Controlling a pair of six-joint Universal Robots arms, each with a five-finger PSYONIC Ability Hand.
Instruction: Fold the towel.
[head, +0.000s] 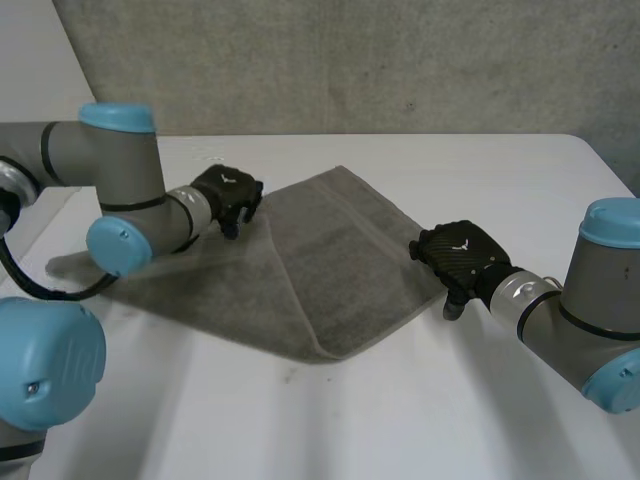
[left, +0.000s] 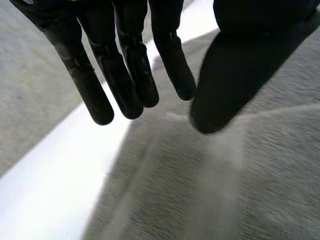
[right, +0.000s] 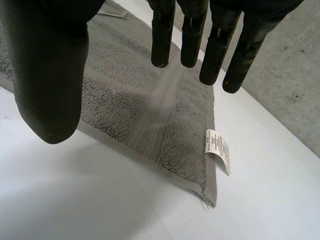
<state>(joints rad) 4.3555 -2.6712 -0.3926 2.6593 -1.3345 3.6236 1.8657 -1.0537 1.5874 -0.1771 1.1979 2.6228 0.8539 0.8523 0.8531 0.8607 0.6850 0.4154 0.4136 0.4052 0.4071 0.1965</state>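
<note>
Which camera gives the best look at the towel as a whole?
The head view: the grey towel lies on the white table with nearly its whole outline visible. The left wrist view gives a stretch by one edge, under the left hand; the right wrist view gives one corner with a white label.

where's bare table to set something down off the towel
Bare table lies on the near side of the towel, between the arms, and far right, beyond the right hand. Crowded at the towel's left end, around the left hand.
</note>
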